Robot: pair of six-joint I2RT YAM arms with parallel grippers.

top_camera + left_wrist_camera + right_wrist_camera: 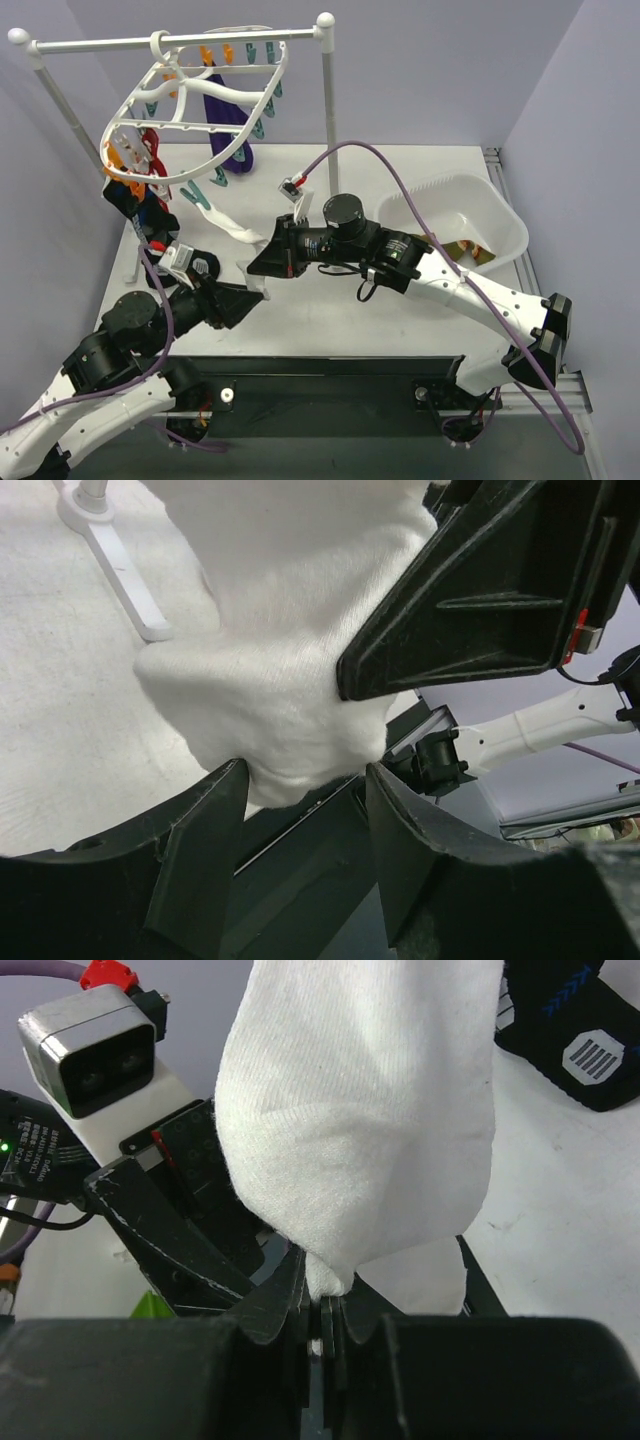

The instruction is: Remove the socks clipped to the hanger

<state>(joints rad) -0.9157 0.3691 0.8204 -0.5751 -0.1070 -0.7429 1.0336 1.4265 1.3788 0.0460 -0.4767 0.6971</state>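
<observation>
At bottom centre, right claw (322, 1310) pinches white sock (360, 1140) toe; left claw (305, 780) gapes beneath. Pull steadily away from hanger (150, 124) until clip (195, 193) releases.

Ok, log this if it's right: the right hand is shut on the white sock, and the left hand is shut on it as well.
Not quite. The right hand is shut on the white sock, but the left hand is open. The left wrist view shows its fingers standing apart, one on either side of the sock's end.
</observation>
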